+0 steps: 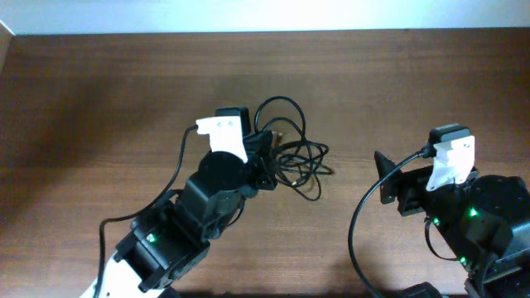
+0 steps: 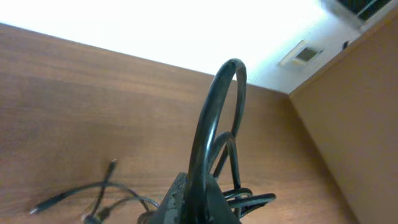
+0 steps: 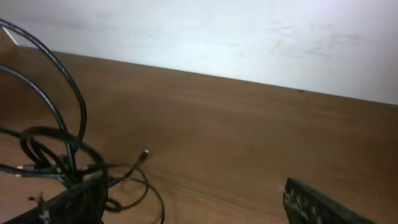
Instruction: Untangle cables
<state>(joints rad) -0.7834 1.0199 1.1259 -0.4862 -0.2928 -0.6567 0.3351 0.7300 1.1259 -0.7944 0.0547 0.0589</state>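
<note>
The cables [image 1: 291, 151] are thin black cords held up in a loose tangle of loops above the middle of the table. My left gripper [image 1: 263, 159] is at the tangle's left edge. In the left wrist view my left gripper [image 2: 200, 202] is shut on a cable loop [image 2: 214, 112] that arches up above the fingers; loose ends with small plugs [image 2: 111, 167] trail to the left. My right gripper [image 1: 389, 176] is open and empty, to the right of the tangle and apart from it. In the right wrist view its fingers [image 3: 193, 208] are wide apart, with the cables [image 3: 59, 146] at the left.
The wooden table [image 1: 99, 91] ends at a white wall along the far edge. A wooden side panel [image 2: 364, 130] stands at the right of the left wrist view. A plug tip [image 3: 145, 152] hangs in the air ahead of the right gripper.
</note>
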